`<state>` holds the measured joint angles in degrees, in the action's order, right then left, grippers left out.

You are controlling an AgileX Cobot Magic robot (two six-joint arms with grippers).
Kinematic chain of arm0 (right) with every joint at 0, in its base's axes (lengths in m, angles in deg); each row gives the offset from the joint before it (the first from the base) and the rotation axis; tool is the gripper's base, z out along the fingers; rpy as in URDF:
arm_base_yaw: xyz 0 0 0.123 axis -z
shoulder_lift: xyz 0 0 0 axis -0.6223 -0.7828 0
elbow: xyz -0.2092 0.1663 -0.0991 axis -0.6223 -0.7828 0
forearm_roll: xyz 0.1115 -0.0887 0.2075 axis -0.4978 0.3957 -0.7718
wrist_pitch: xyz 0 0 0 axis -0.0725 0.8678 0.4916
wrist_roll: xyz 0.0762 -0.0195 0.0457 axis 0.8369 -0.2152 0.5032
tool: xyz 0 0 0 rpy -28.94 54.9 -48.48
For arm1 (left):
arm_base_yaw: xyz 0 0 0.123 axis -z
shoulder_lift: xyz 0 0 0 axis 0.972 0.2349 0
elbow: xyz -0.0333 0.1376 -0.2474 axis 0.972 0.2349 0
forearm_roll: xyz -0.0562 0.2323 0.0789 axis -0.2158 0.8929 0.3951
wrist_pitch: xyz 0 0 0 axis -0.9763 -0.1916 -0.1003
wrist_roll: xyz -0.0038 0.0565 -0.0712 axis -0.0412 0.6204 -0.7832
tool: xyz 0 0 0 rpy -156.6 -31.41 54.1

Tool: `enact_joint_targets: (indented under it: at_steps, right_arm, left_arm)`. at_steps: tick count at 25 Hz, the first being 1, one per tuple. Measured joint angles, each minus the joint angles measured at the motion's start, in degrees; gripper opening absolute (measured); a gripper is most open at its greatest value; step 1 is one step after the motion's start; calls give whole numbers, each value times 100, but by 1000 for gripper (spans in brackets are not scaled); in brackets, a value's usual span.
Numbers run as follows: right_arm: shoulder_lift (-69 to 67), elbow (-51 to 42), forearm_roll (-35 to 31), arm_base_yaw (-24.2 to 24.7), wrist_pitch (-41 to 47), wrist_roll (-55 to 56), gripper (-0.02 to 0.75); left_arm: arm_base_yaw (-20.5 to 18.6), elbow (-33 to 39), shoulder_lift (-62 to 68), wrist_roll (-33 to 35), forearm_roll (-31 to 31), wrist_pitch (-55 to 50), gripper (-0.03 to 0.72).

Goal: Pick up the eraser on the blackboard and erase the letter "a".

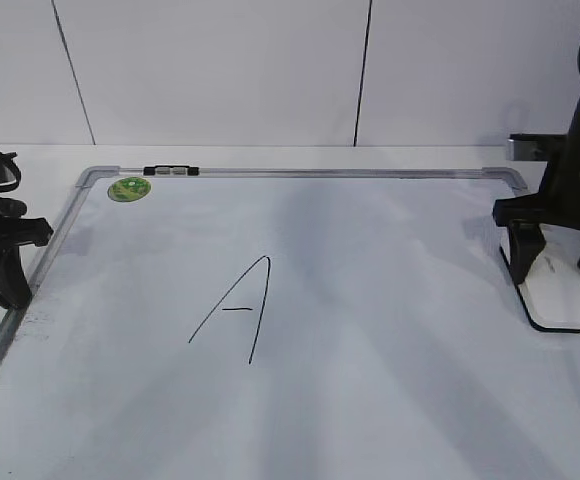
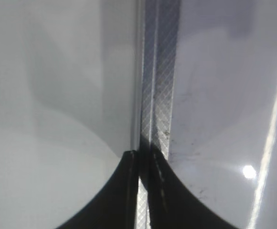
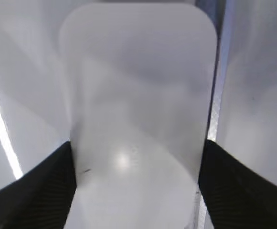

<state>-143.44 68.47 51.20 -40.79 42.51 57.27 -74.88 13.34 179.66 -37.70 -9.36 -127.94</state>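
Note:
The blackboard is a white board with a silver frame that lies flat and fills the table. One tall angular capital "A" is drawn left of its middle. No small cursive "a" shows in any view. The white eraser lies at the board's right edge. My right gripper stands over it. In the right wrist view my right gripper has both black fingers pressed against the sides of the eraser. My left gripper is shut and empty over the board's left frame, and it also shows in the left wrist view.
A round green sticker sits in the board's far left corner. A small black and grey clip sits on the far frame. A white panelled wall stands behind the table. The board's right frame runs beside the eraser.

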Motion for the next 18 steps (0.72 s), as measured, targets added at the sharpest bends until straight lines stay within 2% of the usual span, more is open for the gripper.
enact_joint_targets:
  at_steps: [5,18]
  right_arm:
    - [0,0,0,0,0,-21,643]
    - [91,365,0,0,0,141,635]
  left_arm:
    - [0,0,0,0,-4,13,16]
    - [0,0,0,0,-4,16,16]
